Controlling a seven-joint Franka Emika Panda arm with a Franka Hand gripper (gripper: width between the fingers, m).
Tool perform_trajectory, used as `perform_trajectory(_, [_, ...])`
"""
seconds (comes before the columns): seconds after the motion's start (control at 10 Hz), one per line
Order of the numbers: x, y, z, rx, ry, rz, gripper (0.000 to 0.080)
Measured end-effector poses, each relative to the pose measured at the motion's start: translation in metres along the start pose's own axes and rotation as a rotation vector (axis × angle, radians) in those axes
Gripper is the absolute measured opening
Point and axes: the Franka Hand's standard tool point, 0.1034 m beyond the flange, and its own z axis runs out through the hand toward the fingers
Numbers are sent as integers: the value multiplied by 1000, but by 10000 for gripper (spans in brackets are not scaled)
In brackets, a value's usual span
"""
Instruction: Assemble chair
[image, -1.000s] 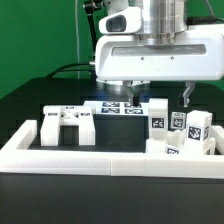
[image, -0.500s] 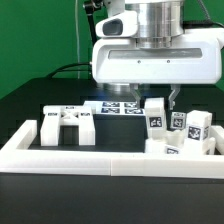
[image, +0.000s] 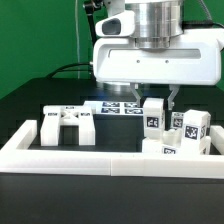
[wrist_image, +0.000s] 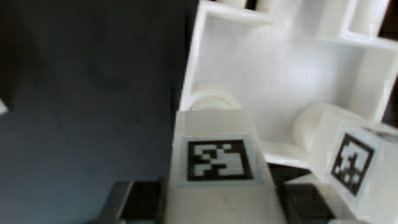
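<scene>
The chair is in loose white tagged pieces inside the border wall. My gripper (image: 155, 97) hangs under the big white hand and is shut on an upright white post (image: 152, 116) with a tag on its front. In the wrist view the same post (wrist_image: 219, 150) fills the space between both dark fingers (wrist_image: 143, 200), which press on its sides. A second tagged post (wrist_image: 361, 155) stands close beside it. More tagged posts (image: 194, 130) cluster on the exterior view's right, and a bracket-like piece (image: 66, 125) sits on the exterior view's left.
A long low white border wall (image: 95, 158) runs along the front and up the left side. The marker board (image: 113, 108) lies flat behind the pieces. A further white piece (wrist_image: 285, 55) lies beyond the held post in the wrist view.
The jaws have closed from wide open onto the upright post. The post has shifted slightly toward the exterior view's left.
</scene>
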Motion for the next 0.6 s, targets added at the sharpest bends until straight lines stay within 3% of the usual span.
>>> perform_trajectory(0.6, [-4,-12,2,27,70,546,292])
